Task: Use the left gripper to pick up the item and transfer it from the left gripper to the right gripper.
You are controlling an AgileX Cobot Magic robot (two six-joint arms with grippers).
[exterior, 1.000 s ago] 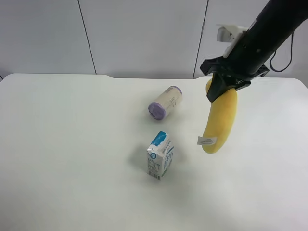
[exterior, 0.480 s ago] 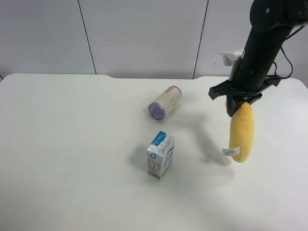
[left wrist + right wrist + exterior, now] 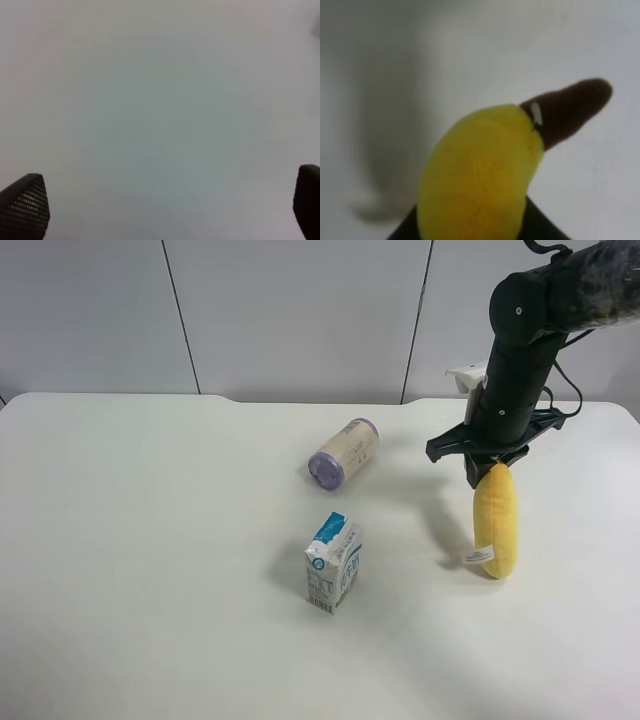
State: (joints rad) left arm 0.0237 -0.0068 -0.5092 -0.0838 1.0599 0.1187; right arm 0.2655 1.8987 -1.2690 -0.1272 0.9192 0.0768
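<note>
Right gripper is the arm at the exterior high view's right; the right wrist view confirms it, as the banana fills that picture. Its jaws are clamped on the upper end of the banana, which hangs nearly upright below the claw. The banana's lower end is down at the table, and I cannot tell whether it touches or sits just above. A white tag sticks out near the lower end, on the side toward the carton. A white part sits on the arm above the claw.

In the right wrist view the banana shows as a yellow body with its dark brown stem tip pointing away from the camera. The dark fingers press on it from both sides at the picture's edge.

Left gripper has its jaws spread wide with nothing between them. I see only the two textured fingertips over a plain pale surface.

The blue-white carton stands upright mid-table, well apart from the banana. The purple-capped cylinder lies on its side behind the carton, cap end toward the camera.
</note>
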